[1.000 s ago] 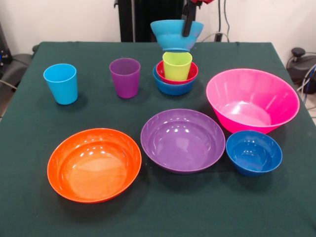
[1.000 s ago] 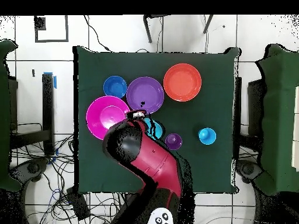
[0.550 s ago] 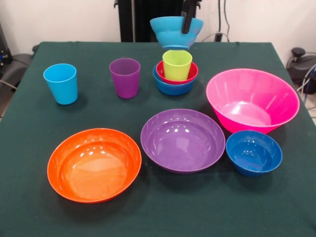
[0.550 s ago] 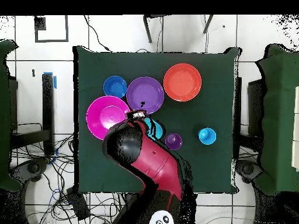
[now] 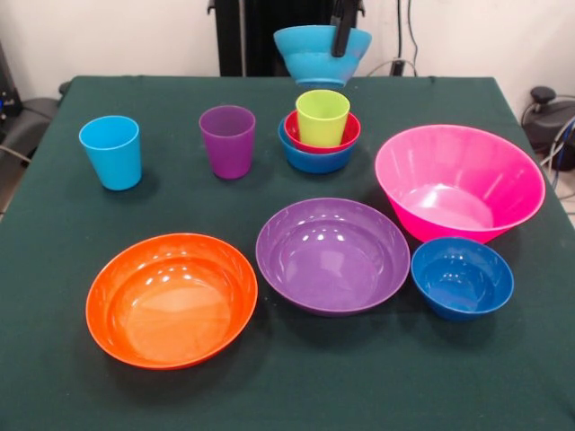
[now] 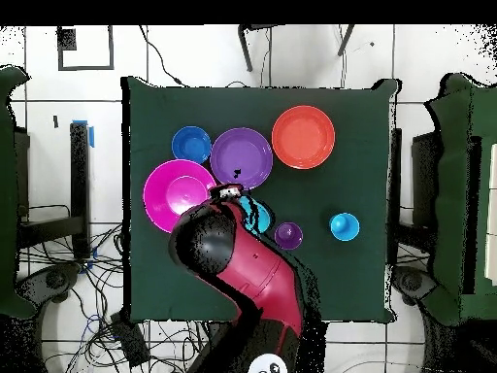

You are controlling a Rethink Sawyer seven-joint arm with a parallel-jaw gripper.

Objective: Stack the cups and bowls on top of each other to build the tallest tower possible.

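Note:
My gripper [image 5: 341, 38] is shut on the rim of the cyan bowl [image 5: 320, 54], which hangs upright in the air above the tower [image 5: 318, 136]. The tower is a blue bowl [image 5: 313, 160] holding a red bowl [image 5: 343, 137], with the lime green cup [image 5: 322, 117] standing in it. A clear gap separates the cyan bowl from the lime cup. The purple cup [image 5: 227, 141] and the light blue cup [image 5: 111, 151] stand apart to the left. In the overhead view the arm [image 6: 238, 262] hides the tower; only an edge of the cyan bowl [image 6: 259, 216] shows.
Nearer the front lie the wide orange bowl [image 5: 171, 299], the wide purple bowl [image 5: 332, 255] and the small dark blue bowl [image 5: 462, 277]. The big pink bowl [image 5: 458, 182] stands right of the tower. A green cloth [image 5: 72, 377] covers the table.
The cyan bowl has risen a little with the gripper, widening the gap above the lime green cup. Everything else stayed put.

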